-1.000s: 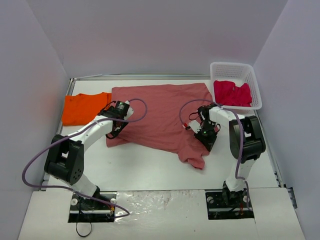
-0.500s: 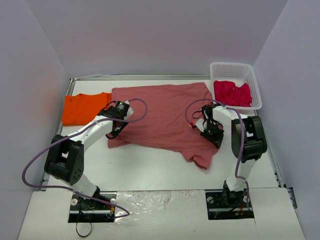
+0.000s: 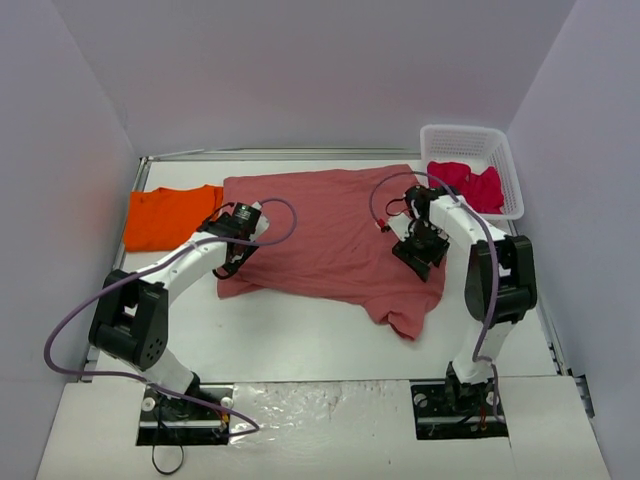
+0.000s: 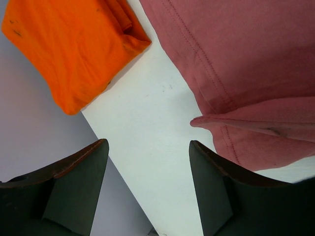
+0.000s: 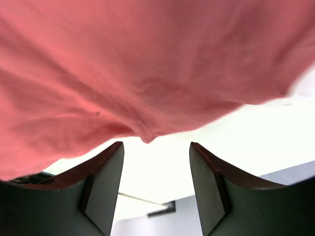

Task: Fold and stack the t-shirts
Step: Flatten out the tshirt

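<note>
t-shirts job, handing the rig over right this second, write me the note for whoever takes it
Hands: left hand open and empty, over bare table between the orange shirt and the left edge of the brick-red shirt. The right hand is open and empty at the brick-red shirt's right side, with cloth just past its fingertips.
Things: brick-red shirt spread across the middle, near left corner turned over. Orange shirt at far left. Crimson-pink shirt bunched in the white basket, far right.
Done: the orange one looks folded.
Left: fold the brick-red one, take out and fold the pink one, stack all three.
</note>
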{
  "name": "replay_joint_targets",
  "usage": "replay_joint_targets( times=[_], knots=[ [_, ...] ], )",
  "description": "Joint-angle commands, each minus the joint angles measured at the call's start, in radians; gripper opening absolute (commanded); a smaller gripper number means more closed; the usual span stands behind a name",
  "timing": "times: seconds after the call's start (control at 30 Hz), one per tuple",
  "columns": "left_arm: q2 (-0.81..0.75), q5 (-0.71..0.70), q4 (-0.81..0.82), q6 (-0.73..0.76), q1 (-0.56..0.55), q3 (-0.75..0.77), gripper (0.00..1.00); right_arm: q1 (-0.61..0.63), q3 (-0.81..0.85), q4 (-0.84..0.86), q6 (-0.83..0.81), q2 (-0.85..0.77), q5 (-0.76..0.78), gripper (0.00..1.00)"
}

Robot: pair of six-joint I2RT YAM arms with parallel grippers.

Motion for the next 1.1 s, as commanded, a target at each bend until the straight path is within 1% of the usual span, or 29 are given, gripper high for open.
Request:
replay_joint_targets(
  times=[0.0, 0.07, 0.1, 0.13, 0.17, 0.27, 0.3, 0.37, 0.43, 0.53, 0.6, 0.7, 0.77, 0.97, 1.07],
  knots=[
    [-0.055, 0.003, -0.008, -0.012, -0.005, 0.028, 0.65, 0.020, 0.132, -0.184, -0.031, -0.126, -0.145, 0.52],
    [-0.053, 0.007, -0.008, -0.016, -0.005, 0.031, 0.65, 0.041, 0.166, -0.221, -0.057, -0.143, -0.213, 0.52],
    [-0.049, 0.006, -0.007, -0.018, -0.003, 0.030, 0.65, 0.076, 0.174, -0.247, -0.061, -0.148, -0.225, 0.51],
    [-0.047, 0.003, -0.004, -0.018, -0.002, 0.030, 0.65, 0.102, 0.168, -0.252, -0.063, -0.152, -0.231, 0.49],
    [-0.046, -0.008, 0.001, -0.019, -0.002, 0.027, 0.65, 0.159, 0.141, -0.249, -0.057, -0.164, -0.230, 0.49],
    [-0.046, -0.011, 0.005, -0.021, 0.006, 0.017, 0.65, 0.239, 0.090, -0.238, -0.040, -0.180, -0.224, 0.47],
    [-0.046, -0.014, 0.009, -0.021, 0.009, 0.013, 0.65, 0.268, 0.062, -0.234, -0.037, -0.181, -0.224, 0.40],
    [-0.044, -0.016, 0.010, -0.027, 0.021, 0.011, 0.65, 0.285, 0.039, -0.232, -0.037, -0.178, -0.232, 0.38],
    [-0.041, -0.011, 0.012, -0.036, 0.038, 0.013, 0.65, 0.306, 0.005, -0.232, -0.049, -0.181, -0.238, 0.41],
    [-0.032, 0.000, 0.009, -0.053, 0.070, 0.019, 0.65, 0.331, -0.038, -0.225, -0.058, -0.183, -0.238, 0.41],
    [-0.026, 0.009, 0.007, -0.059, 0.085, 0.020, 0.65, 0.349, -0.064, -0.218, -0.063, -0.184, -0.239, 0.39],
    [-0.019, 0.014, 0.009, -0.061, 0.102, 0.019, 0.65, 0.372, -0.085, -0.209, -0.063, -0.177, -0.247, 0.37],
    [-0.016, 0.012, 0.009, -0.061, 0.107, 0.016, 0.65, 0.392, -0.104, -0.208, -0.068, -0.172, -0.259, 0.34],
    [-0.012, 0.014, 0.007, -0.061, 0.113, 0.017, 0.65, 0.457, -0.137, -0.203, -0.071, -0.161, -0.328, 0.31],
    [-0.010, 0.014, 0.010, -0.059, 0.115, 0.016, 0.65, 0.472, -0.166, -0.194, -0.075, -0.148, -0.327, 0.30]
  ],
)
